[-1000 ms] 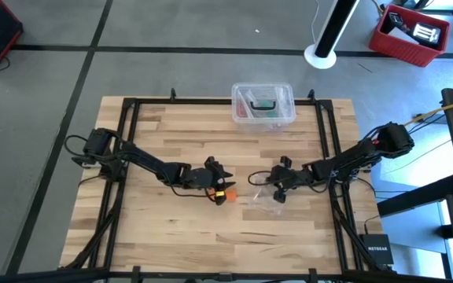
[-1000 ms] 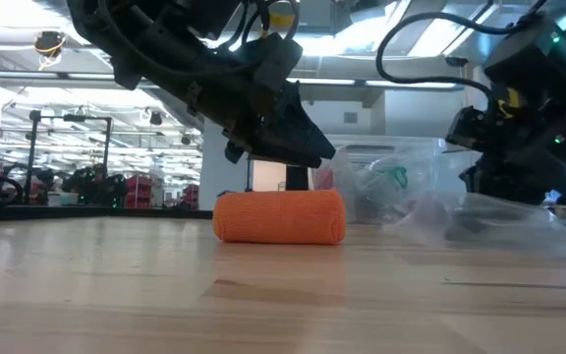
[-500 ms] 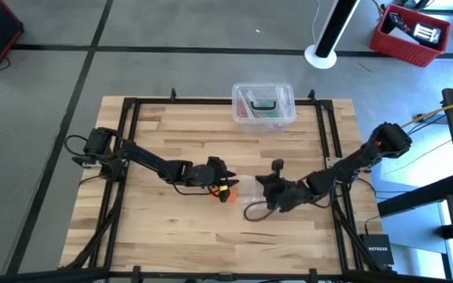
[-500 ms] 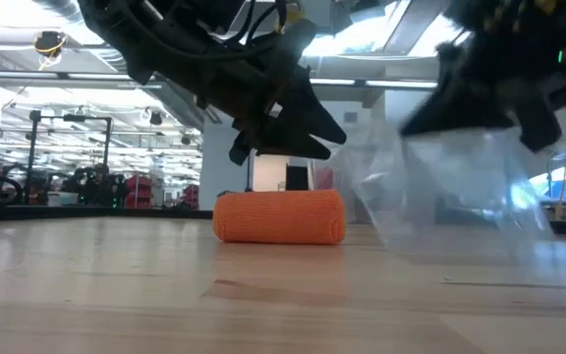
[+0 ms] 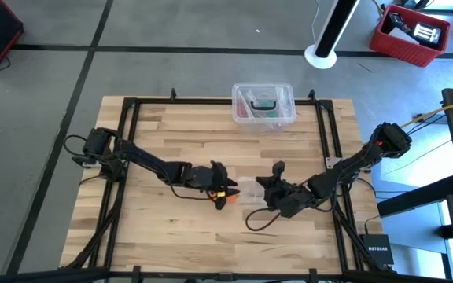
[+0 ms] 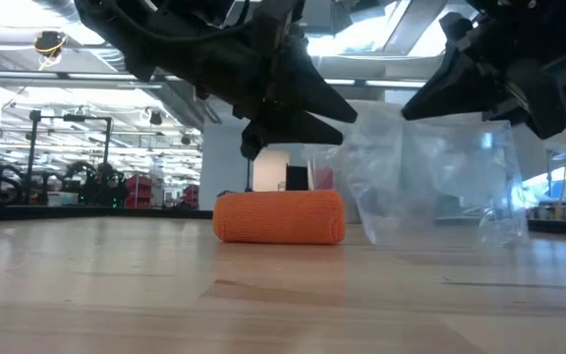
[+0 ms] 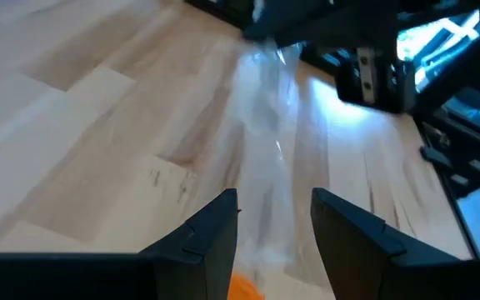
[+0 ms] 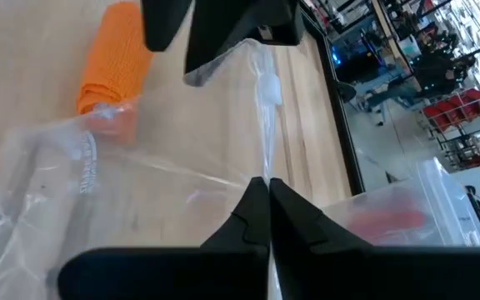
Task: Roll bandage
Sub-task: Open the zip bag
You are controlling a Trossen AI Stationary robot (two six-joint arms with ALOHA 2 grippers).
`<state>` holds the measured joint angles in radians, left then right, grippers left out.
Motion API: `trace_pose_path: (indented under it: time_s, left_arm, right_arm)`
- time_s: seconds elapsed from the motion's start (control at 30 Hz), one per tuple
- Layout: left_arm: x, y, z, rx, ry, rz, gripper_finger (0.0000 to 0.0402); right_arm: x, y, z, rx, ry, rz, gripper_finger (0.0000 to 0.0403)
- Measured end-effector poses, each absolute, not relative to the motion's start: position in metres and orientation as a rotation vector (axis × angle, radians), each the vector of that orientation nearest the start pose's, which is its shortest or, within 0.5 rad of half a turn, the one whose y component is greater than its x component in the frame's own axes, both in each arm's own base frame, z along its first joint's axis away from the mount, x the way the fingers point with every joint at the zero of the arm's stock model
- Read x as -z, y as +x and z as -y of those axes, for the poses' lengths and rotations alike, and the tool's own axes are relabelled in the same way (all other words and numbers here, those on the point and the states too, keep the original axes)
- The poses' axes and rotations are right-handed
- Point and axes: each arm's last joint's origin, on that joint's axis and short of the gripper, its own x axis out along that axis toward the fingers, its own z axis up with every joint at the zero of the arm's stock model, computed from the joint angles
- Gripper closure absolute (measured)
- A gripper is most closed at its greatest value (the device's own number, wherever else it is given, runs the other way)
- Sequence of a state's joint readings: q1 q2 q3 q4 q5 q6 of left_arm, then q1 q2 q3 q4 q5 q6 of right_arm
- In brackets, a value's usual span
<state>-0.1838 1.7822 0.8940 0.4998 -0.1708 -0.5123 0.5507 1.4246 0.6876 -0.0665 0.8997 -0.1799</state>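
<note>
Bandage (image 6: 279,217): orange, rolled into a cylinder, lying on its side on the table (image 5: 156,236) near the middle. My left pincer (image 6: 308,103): fingers parted, hovering just above the roll, holding nothing. My right pincer (image 8: 262,218): pinched tight on a clear plastic bag (image 6: 430,182), lifted beside the roll.

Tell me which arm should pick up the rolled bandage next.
Left, probably. The left gripper hangs with open jaws right above the bandage, which lies rolled on the table. The right gripper is shut on a clear plastic bag.
</note>
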Motion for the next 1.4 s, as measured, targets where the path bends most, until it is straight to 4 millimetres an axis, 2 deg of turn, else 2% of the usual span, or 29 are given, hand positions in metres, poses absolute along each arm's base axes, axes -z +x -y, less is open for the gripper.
trace_pose_path:
  time_s: [0.23,0.43,0.57,0.93,1.03,1.1,1.2,1.3,1.4]
  left_arm:
    - [-0.175,0.362,0.055,-0.150,-0.433,-0.338,0.0256]
    - [-0.184,0.365,0.051,-0.130,-0.424,-0.243,0.0256]
    - [-0.183,0.365,0.052,-0.127,-0.413,-0.259,0.0263]
    - [-0.185,0.365,0.051,-0.134,-0.383,-0.238,0.0355]
    - [-0.184,0.365,0.051,-0.138,-0.364,-0.240,0.0392]
    - [-0.184,0.365,0.051,-0.142,-0.344,-0.240,0.0396]
    - [-0.184,0.365,0.053,-0.132,-0.295,-0.251,0.0400]
    - [-0.184,0.364,0.056,-0.119,-0.241,-0.254,0.0401]
    - [-0.185,0.363,0.061,-0.092,-0.150,-0.253,0.0401]
  right_arm:
    - [-0.183,0.236,-0.118,0.276,-0.705,-0.635,0.0401]
    - [-0.183,0.236,-0.118,0.277,-0.702,-0.634,0.0402]
    - [-0.183,0.236,-0.118,0.277,-0.701,-0.633,0.0402]
    - [-0.183,0.237,-0.119,0.244,-0.674,-0.630,0.0400]
    - [-0.183,0.237,-0.120,0.233,-0.632,-0.625,0.0383]
    - [-0.185,0.237,-0.120,0.240,-0.598,-0.613,0.0361]
    - [-0.198,0.235,-0.123,0.202,-0.534,-0.600,0.0321]
    - [-0.226,0.233,-0.125,0.125,-0.412,-0.572,0.0282]
    - [-0.247,0.233,-0.118,0.089,-0.295,-0.531,0.0254]
